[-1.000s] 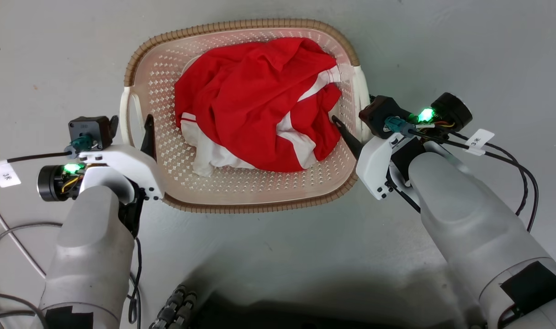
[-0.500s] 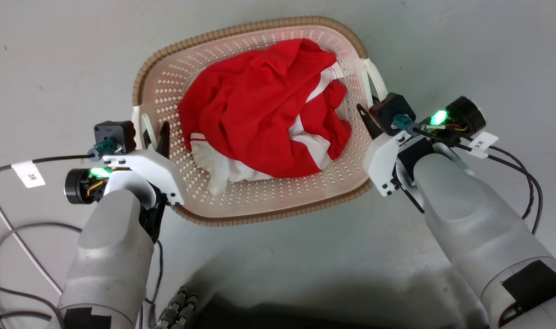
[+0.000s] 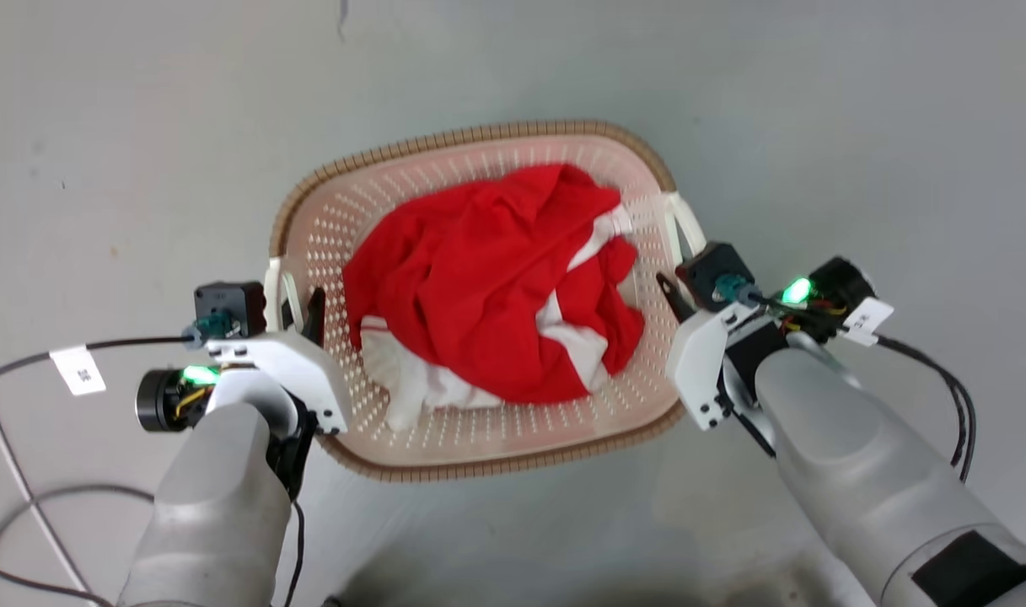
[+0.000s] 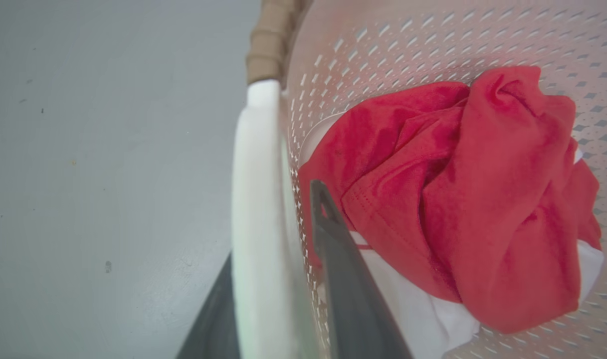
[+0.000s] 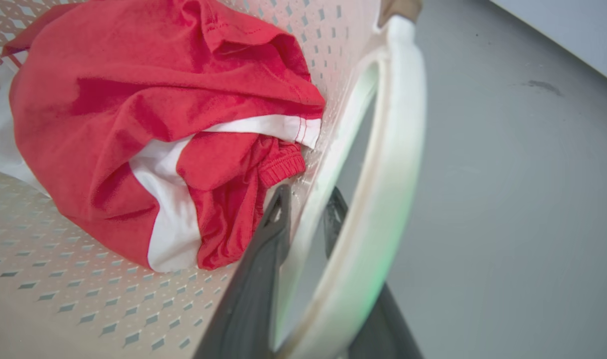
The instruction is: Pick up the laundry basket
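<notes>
The laundry basket (image 3: 479, 136), cream-pink with a brown woven rim, sits between my two arms and holds a red and white garment (image 3: 496, 295). My left gripper (image 3: 300, 305) is shut on the basket's left side. One finger (image 4: 333, 239) is inside the wall, and the white handle (image 4: 256, 199) is clamped between the fingers. My right gripper (image 3: 674, 291) is shut on the right side. There one finger (image 5: 276, 212) is inside and the other is outside, with the white handle between them. The garment (image 5: 133, 114) lies close to the inside finger.
Grey floor (image 3: 858, 126) surrounds the basket. Loose cables (image 3: 7, 472) trail over the floor at the lower left, beside my left forearm. A dark crack mark (image 3: 341, 17) shows at the top. A paler band (image 5: 582, 30) crosses the top right of the right wrist view.
The whole head picture has shifted, so the camera has moved. Basket and both grippers now sit lower and look smaller, and the basket has turned slightly. Both grippers were open and have now shut on the basket.
</notes>
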